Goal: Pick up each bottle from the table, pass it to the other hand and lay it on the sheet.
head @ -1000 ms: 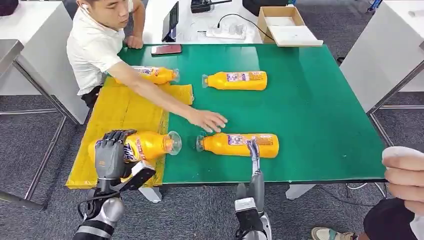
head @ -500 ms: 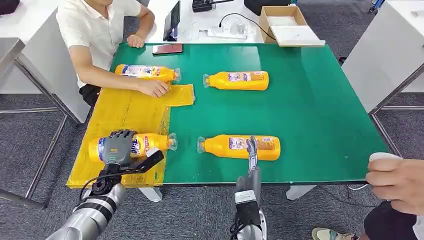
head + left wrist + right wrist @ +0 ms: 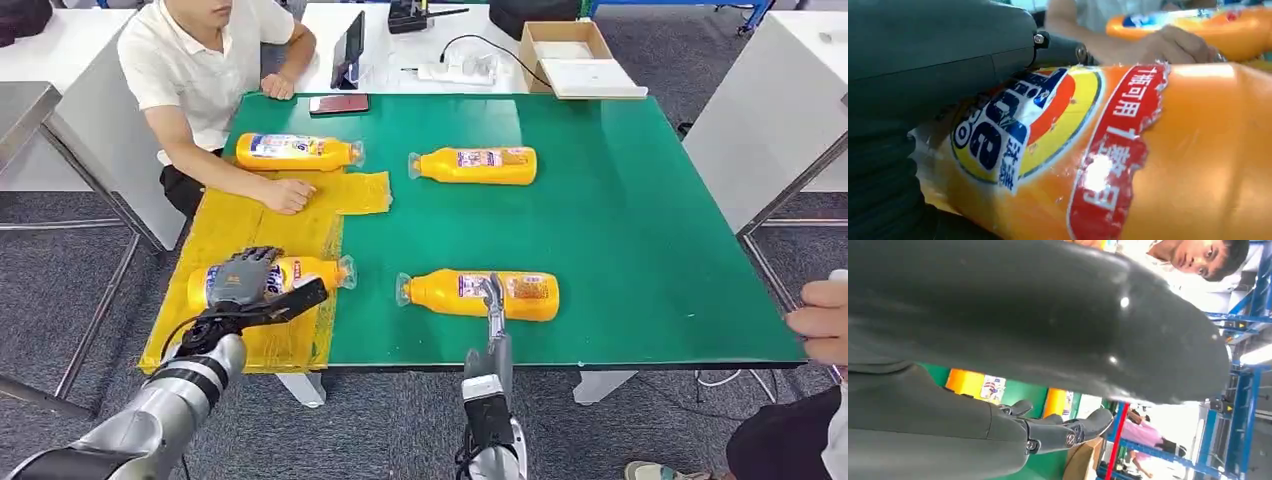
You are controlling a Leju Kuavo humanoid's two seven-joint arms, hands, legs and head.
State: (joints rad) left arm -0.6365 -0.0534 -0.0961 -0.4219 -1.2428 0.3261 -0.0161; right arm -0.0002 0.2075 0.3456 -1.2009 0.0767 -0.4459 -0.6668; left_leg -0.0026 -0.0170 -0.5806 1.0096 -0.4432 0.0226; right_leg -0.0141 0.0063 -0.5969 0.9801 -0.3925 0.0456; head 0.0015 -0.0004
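Note:
An orange bottle (image 3: 312, 272) lies on its side on the yellow sheet (image 3: 250, 215) at the table's near left. My left hand (image 3: 245, 280) holds it, fingers over the top and the thumb stretched along its near side; the left wrist view shows its label (image 3: 1148, 150) close up. A second bottle (image 3: 525, 295) lies on the green mat near the front edge. My right hand (image 3: 494, 315) stands just in front of it, fingers straight and apart, holding nothing. Two more bottles lie further back, one (image 3: 295, 151) at the sheet's far end, one (image 3: 480, 165) on the mat.
A seated person rests a hand (image 3: 285, 195) on the far part of the sheet. Another person's hand (image 3: 825, 320) shows at the right edge. A phone (image 3: 338, 103) lies at the mat's far edge, with a cardboard box (image 3: 575, 55) behind.
My left hand has lowered its bottle onto the sheet. The seated person's arm drew back from the middle of the mat to the sheet. The camera tilted slightly.

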